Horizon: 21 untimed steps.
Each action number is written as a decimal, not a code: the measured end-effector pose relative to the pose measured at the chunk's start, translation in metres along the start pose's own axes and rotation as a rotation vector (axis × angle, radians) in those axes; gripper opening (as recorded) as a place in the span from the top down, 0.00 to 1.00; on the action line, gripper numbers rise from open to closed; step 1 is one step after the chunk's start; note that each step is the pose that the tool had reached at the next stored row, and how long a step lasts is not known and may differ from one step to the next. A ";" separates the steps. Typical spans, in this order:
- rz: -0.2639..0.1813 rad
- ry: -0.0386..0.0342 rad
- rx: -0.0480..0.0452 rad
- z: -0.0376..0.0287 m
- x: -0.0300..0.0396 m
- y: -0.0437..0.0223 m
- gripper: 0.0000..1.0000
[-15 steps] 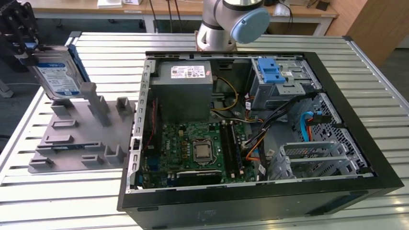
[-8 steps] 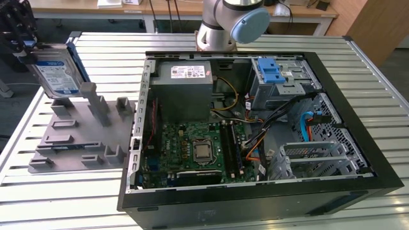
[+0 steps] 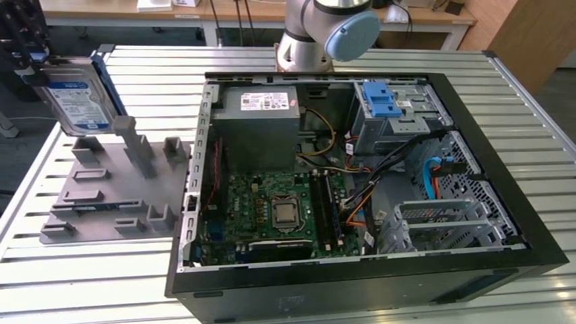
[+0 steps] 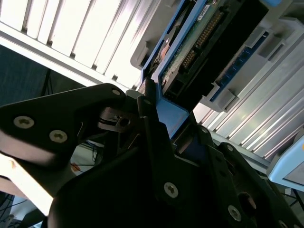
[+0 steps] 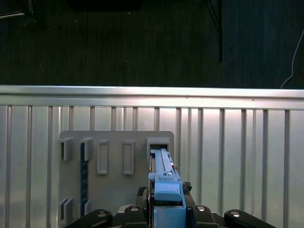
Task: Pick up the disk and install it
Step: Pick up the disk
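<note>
Jaws tight around one disk [image 3: 79,98]

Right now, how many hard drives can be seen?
1. The disk is held upright by the gripper over the grey fixture, at the exterior view's left. The drive cage in the open computer case may hide others.

disk [image 3: 79,101] label unreadable, grey box sticker [image 3: 262,102] unreadable too
</note>
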<state>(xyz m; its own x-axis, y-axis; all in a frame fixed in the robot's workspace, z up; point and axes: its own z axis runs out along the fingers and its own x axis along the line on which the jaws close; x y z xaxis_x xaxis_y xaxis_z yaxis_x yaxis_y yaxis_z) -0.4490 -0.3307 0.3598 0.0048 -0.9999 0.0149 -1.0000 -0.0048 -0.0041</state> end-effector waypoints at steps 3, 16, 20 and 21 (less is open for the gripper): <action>0.000 0.0000 -0.0001 -0.0038 0.0000 0.0000 0.64; 0.000 -0.0001 0.0000 -0.0204 0.0003 -0.0001 0.64; 0.000 -0.0001 0.0000 -0.0252 0.0003 -0.0001 0.64; 0.000 -0.0001 0.0000 -0.0264 0.0003 -0.0001 0.64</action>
<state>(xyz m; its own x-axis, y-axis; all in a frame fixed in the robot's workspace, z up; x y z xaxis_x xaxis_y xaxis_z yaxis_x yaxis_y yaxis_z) -0.4490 -0.3306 0.3863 0.0048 -0.9999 0.0148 -1.0000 -0.0048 -0.0041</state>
